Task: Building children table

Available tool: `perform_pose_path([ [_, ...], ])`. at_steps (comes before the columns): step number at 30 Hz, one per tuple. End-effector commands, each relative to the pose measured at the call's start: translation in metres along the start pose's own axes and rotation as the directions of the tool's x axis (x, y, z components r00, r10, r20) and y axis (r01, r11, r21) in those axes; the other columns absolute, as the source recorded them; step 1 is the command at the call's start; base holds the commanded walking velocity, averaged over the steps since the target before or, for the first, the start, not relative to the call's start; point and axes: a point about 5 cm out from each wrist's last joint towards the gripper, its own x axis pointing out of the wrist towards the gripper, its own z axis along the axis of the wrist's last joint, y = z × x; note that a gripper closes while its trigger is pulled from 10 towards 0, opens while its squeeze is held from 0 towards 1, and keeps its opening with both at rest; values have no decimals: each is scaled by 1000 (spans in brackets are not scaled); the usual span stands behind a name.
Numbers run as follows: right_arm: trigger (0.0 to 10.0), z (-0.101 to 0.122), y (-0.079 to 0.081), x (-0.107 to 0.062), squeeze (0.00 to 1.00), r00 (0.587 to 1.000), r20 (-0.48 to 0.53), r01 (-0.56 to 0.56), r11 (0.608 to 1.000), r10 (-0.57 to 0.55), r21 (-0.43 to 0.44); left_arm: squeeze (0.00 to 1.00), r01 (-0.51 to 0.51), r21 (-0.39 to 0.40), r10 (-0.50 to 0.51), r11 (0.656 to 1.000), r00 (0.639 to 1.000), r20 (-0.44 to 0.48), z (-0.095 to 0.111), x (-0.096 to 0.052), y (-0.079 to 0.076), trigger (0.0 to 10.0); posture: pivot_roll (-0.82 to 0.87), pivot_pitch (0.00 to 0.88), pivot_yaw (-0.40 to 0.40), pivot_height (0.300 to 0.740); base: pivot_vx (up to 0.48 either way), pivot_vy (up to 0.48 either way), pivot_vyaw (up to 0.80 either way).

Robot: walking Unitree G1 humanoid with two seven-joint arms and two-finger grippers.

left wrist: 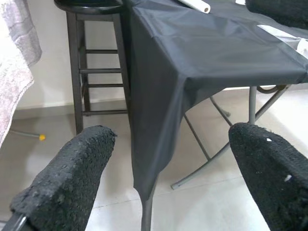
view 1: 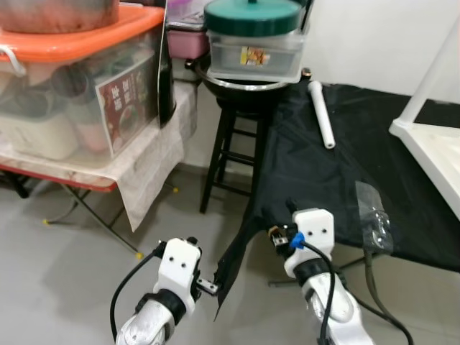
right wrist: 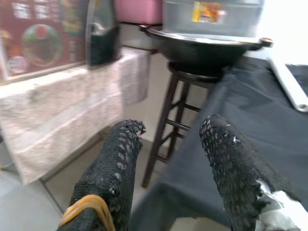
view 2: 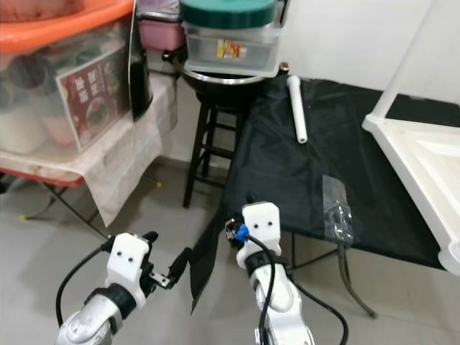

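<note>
Illegible Chinese characters on red label [view 1: 128,108] of orange-lidded storage bin [view 1: 79,86].

My surface's cloth [view 1: 316,172] is plain black, the tube [view 1: 321,115] on it white; beside it, a black stool [view 1: 230,154] and orange-lidded bin [view 1: 79,43].

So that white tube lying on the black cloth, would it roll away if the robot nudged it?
Probably. The white tube is round and lies flat on the black cloth, so a sideways push would likely roll it. The cloth looks soft and slightly creased, which may slow it. It looks hollow in the left wrist view, so it is likely light and stiff.
</note>
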Motion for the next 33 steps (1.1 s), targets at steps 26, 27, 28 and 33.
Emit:
perform_pose_path([
  [26,10000,2,-3,4,0,999,43,12,999,-10,-30,0,-7,83,0,996,996,85,14,3,0,10000,82,7,-91,740,54,0,-308],
  [27,10000,2,-3,4,0,999,43,12,999,-10,-30,0,-7,83,0,996,996,85,14,3,0,10000,82,7,-91,740,304,0,0],
  [28,10000,2,-4,3,0,999,44,12,999,-11,-30,0,-2,83,-5,997,996,88,15,3,-1,10000,83,6,-91,740,330,0,0],
  [33,10000,3,-4,3,0,999,45,13,999,-12,-29,0,10,74,-16,997,997,80,13,3,-3,10000,81,7,-88,740,336,0,0],
])
